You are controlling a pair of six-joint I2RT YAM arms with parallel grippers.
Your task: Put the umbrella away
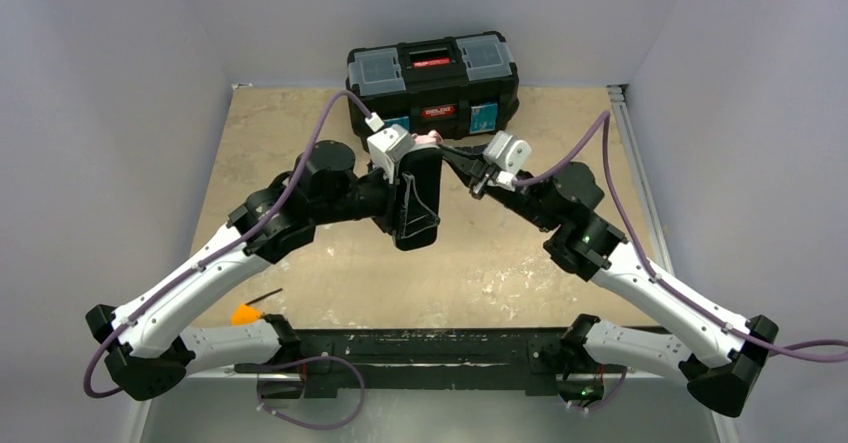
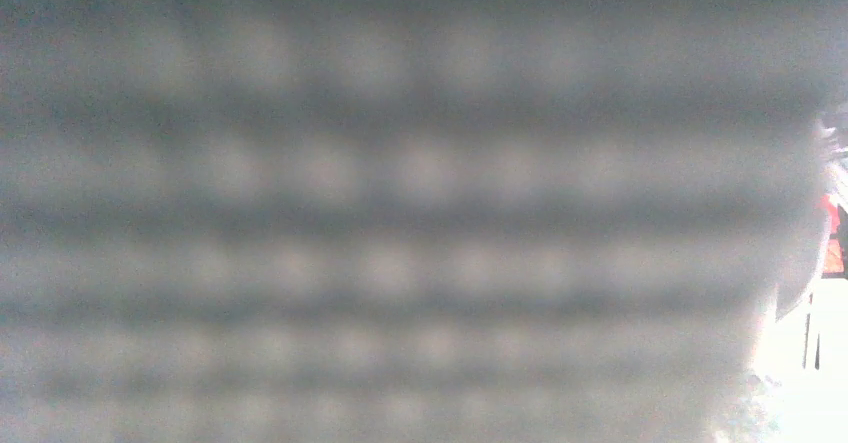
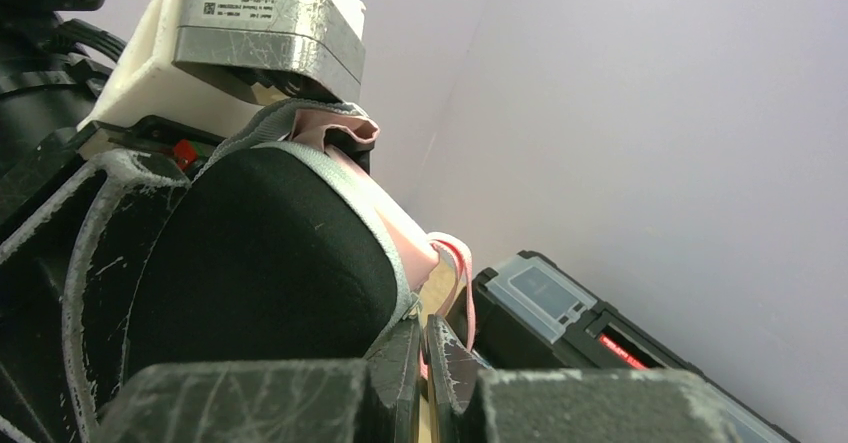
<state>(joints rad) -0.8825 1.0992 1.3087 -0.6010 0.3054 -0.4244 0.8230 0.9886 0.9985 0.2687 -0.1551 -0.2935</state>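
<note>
Scratched black plastic, my right gripper (image 3: pixel 422 351) is clenched tight against the grey zip seam (image 3: pixel 392 263) of the case (image 3: pixel 260 263), a smooth rounded dark shell that my left gripper (image 1: pixel 415 218) grasps. Pale pink umbrella (image 3: pixel 402 229) fabric bulges from that seam just above my right fingertips, its strap (image 3: pixel 462 265) dangling toward the toolbox (image 3: pixel 560 305).

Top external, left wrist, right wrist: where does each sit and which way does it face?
Top external: above, behind the bases, looking down on table and toolbox; left arm and right arm show.
Left wrist: on the left arm, filled by blurred grey weave; no fingers visible.
Right wrist: behind the shut right gripper, facing the dark case and umbrella.
Shared: top external and right wrist both see the toolbox.
</note>
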